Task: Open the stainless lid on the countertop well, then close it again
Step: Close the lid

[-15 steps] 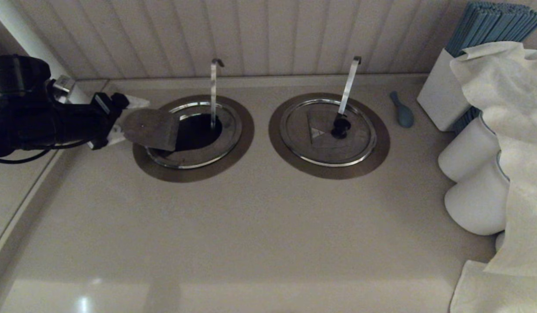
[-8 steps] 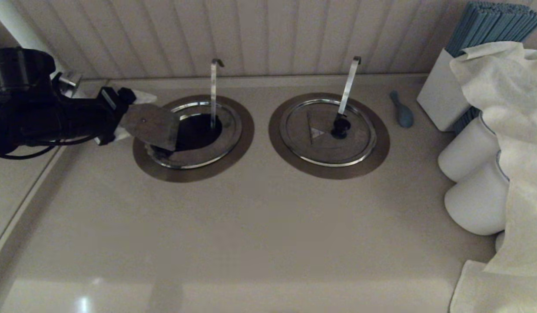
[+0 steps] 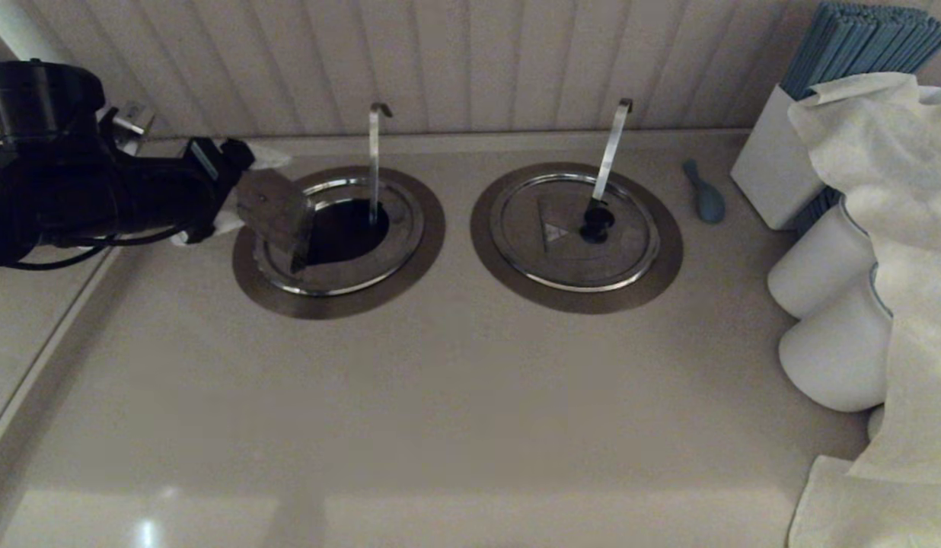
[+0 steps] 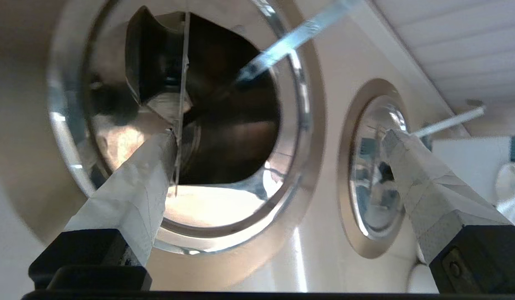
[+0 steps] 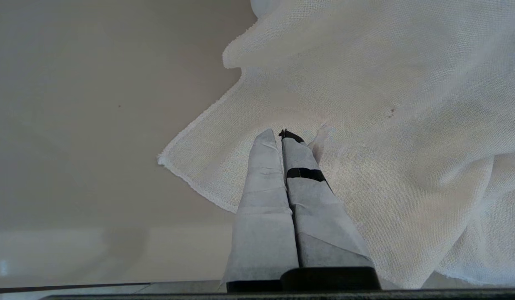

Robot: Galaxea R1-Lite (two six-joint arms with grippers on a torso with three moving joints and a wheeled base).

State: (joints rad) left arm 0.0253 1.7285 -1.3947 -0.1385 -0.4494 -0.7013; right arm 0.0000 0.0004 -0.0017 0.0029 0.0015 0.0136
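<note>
The stainless lid lies in the left countertop well, inside its wide brushed collar. Its folding flap stands steeply raised and bares the dark hole. The thin grey hooked rod rises out of the hole. No black knob shows on this lid. My left gripper is open wide at the well's left side. In the left wrist view the flap's thin edge rests against the inner side of one taped finger; nothing touches the other finger. My right gripper is shut and empty over a white cloth.
The twin lid, with a black knob, a triangle mark and a broad pale strip handle, lies shut on the right. Further right are a small blue utensil, a white box of blue sticks, white rolls and draped cloth.
The flap has swung from a low tilt up to nearly upright. My left gripper has risen and moved toward the back wall and the well with it.
</note>
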